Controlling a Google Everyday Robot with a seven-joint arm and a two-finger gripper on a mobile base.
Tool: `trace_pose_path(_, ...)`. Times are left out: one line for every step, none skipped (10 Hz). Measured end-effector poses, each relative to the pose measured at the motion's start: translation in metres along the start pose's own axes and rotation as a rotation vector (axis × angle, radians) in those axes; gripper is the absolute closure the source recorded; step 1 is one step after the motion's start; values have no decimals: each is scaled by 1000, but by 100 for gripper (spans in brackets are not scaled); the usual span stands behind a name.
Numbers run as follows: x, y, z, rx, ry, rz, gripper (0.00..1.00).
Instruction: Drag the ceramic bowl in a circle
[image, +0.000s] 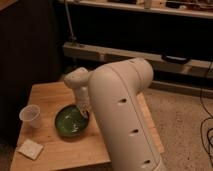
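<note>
The ceramic bowl (70, 122), round, shallow and glossy dark green, sits on the wooden table (45, 95) near its middle. My gripper (83, 111) reaches down from the white arm (122, 105) and sits at the bowl's right rim, touching or inside it. The big arm link hides the table's right part and the bowl's right edge.
A small translucent plastic cup (30, 116) stands left of the bowl. A pale flat square (31, 149) lies at the table's front left corner. A dark cabinet stands on the left, shelving with cables behind, speckled floor on the right.
</note>
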Motion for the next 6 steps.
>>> trace_pose_path(1,-13,1,-2,-3,10,100)
trace_pose_path(1,-24,1,-3,-4,19,100)
trace_pose_path(2,-24,2,-5,-5,21,100)
trace_pose_path(4,-21,2,-4,-4,22,100)
trace_pose_path(16,-15,5,1,-1,15,100)
trace_pose_path(24,-11,7,4,0,12,100)
